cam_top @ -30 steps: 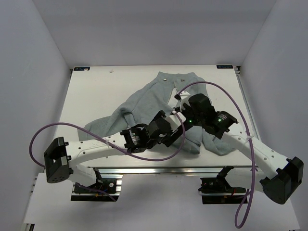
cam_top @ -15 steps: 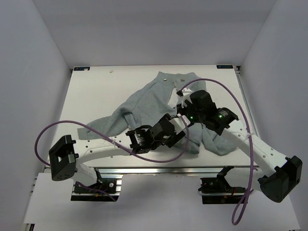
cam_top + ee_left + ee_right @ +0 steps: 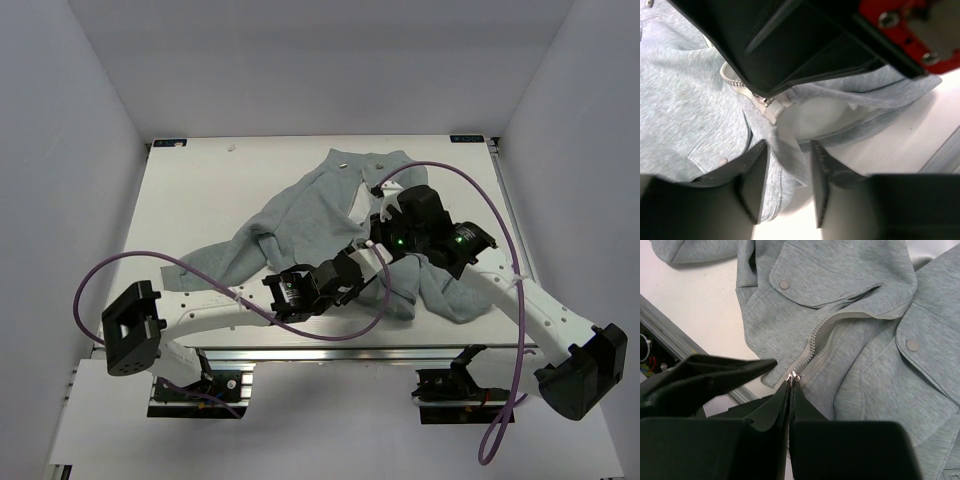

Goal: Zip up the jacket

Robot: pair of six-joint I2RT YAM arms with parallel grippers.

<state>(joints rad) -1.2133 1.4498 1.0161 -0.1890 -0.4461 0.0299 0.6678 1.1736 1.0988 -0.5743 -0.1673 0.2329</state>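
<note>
The light grey jacket point(image 3: 300, 205) lies spread on the white table point(image 3: 200, 180), its sleeves trailing to the left and right. My right gripper point(image 3: 791, 381) is shut on the small metal zipper pull point(image 3: 794, 374) at the bottom of the centre zipper point(image 3: 826, 335), whose teeth part further up. Two flap pockets with snaps point(image 3: 784, 285) flank the zipper. My left gripper point(image 3: 790, 185) stands open, with the jacket's bottom hem point(image 3: 787, 160) hanging between its fingers, just below the right gripper's black body point(image 3: 805, 40). In the top view both grippers meet over the hem point(image 3: 372, 255).
The table's front metal rail point(image 3: 330, 352) runs just beyond the hem, also seen as a rail point(image 3: 670, 332) in the right wrist view. Purple cables point(image 3: 110, 270) loop off both arms. White walls enclose the table on three sides.
My left arm has lowered its gripper slightly at the hem under the right gripper. The right gripper has shifted slightly toward the far side, still pinching the pull.
</note>
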